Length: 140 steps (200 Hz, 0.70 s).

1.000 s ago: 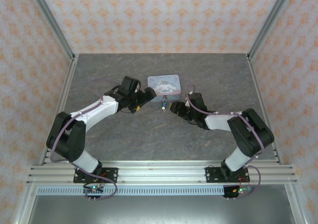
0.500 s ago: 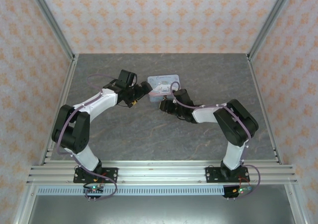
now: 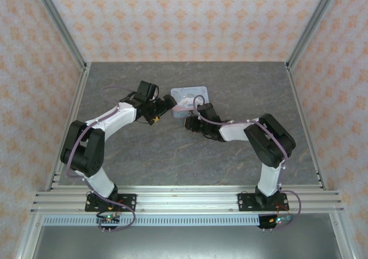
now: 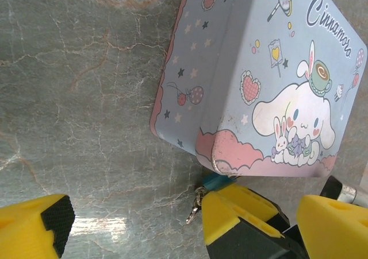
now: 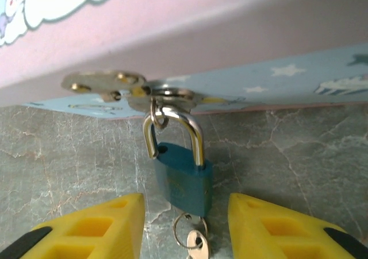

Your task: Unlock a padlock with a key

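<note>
A small teal padlock (image 5: pixel 183 183) hangs by its metal shackle from the hasp of the pastel-blue cartoon tin (image 4: pixel 259 81). The shackle's left leg stands out of the lock body. A silvery key (image 5: pixel 197 244) on a ring sits in the bottom of the lock. My right gripper (image 5: pixel 184 231) is open, a yellow finger (image 5: pixel 98 230) on each side of the padlock with a gap to it. My left gripper (image 4: pixel 184 236) is wide open at the tin's near corner, where a strip of the padlock (image 4: pixel 217 181) and the key ring (image 4: pixel 195 210) show.
The tin (image 3: pixel 188 94) lies mid-table on the grey marbled top (image 3: pixel 144 150), with both grippers (image 3: pixel 168 104) (image 3: pixel 190 120) meeting at its near edge. A finger of the right gripper (image 4: pixel 241 213) sits between my left fingers. Metal frame posts and patterned walls bound the table.
The right gripper has moved left and forward to the padlock and its jaws have narrowed. The left arm has shifted slightly left and stays wide open.
</note>
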### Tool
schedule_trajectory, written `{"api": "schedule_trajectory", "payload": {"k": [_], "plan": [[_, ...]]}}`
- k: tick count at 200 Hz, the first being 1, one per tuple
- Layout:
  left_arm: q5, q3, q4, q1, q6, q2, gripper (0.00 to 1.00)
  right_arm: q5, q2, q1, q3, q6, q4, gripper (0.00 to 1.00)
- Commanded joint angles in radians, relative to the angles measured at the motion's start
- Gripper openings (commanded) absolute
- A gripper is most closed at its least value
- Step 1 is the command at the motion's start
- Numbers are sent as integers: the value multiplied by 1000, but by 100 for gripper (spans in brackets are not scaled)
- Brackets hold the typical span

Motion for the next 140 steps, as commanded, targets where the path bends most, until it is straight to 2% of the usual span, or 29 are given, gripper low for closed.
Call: {"api": "schedule_trajectory", "payload": {"k": [1,27,64,130,140], "plan": [[5,7,0,7,7,8,100,50,47,-2,36,-14,-19,41],[6,4,0,6,7,5,100,41,62,-1,48,-13,-18,36],[6,-1,3,7,3,0,100,29,46,-1,21,-13,-14,19],[12,-2,8,8,-6,-7,100,26,-28,-1,-66,-32,-19,0],[13,-5,8,7,-6,-11,100,22,-41,-1,-79,-35,-20,0]]}}
